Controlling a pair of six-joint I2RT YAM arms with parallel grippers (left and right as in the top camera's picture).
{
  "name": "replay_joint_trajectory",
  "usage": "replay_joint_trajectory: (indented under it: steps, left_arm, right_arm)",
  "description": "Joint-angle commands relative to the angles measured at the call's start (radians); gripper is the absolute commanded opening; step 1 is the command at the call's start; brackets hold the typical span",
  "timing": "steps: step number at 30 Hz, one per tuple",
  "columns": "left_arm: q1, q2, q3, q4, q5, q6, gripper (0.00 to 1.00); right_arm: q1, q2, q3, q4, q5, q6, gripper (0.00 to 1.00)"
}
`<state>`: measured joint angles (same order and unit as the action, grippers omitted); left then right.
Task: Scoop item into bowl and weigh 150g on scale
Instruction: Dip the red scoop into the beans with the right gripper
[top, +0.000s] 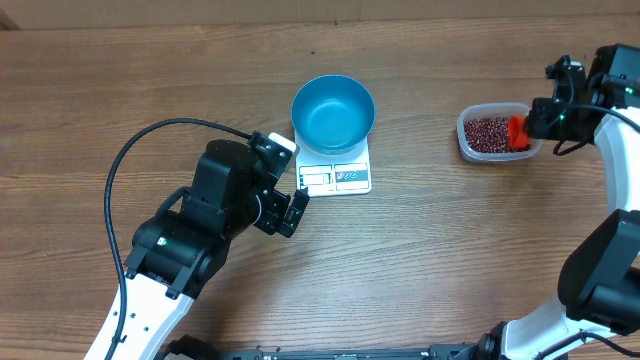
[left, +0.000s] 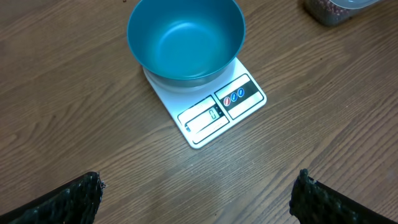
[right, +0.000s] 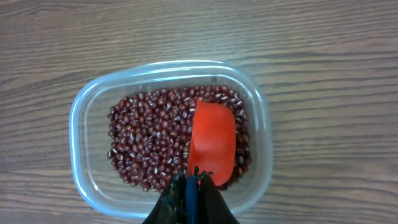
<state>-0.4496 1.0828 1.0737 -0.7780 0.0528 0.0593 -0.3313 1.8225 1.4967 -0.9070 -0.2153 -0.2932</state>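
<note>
Right end effector (right: 191, 182) clamped on scoop (right: 211, 144), seemingly resting among beans (right: 140, 140)

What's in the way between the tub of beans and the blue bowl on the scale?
Nothing visible. Bare table lies between the tub and the bowl on the scale. The open left gripper sits on the scale's other side, off that path. The right gripper holds the scoop in the beans.

Bright, even overhead light; soft shadows, sharp focus throughout.
</note>
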Motion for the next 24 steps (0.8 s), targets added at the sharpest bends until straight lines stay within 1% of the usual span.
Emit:
replay_joint_trajectory:
  steps: [1, 5, 10, 18, 22, 24]
  left_arm:
    - [0.004, -0.011, 0.008, 0.003, 0.011, 0.016, 1.0]
    - [0.004, -0.011, 0.008, 0.003, 0.011, 0.016, 1.0]
    - [0.004, -0.011, 0.008, 0.003, 0.011, 0.016, 1.0]
    - [0.004, -0.011, 0.008, 0.003, 0.011, 0.016, 1.0]
    - [0.004, -0.011, 0.008, 0.003, 0.011, 0.016, 0.99]
    - [0.004, -0.011, 0.008, 0.003, 0.011, 0.016, 1.0]
  right_arm:
    - [0.006, -0.004, -0.053, 0.008, -0.048, 0.001, 0.04]
    - [0.007, -0.004, -0.087, 0.024, -0.108, 0.006, 0.04]
    - [0.006, -0.004, -0.093, 0.024, -0.129, 0.034, 0.04]
    - [0.006, -0.002, -0.14, 0.047, -0.185, 0.036, 0.04]
    - [0.006, -0.002, -0.163, 0.067, -0.262, 0.039, 0.04]
    - [0.006, -0.002, -0.163, 0.069, -0.266, 0.063, 0.04]
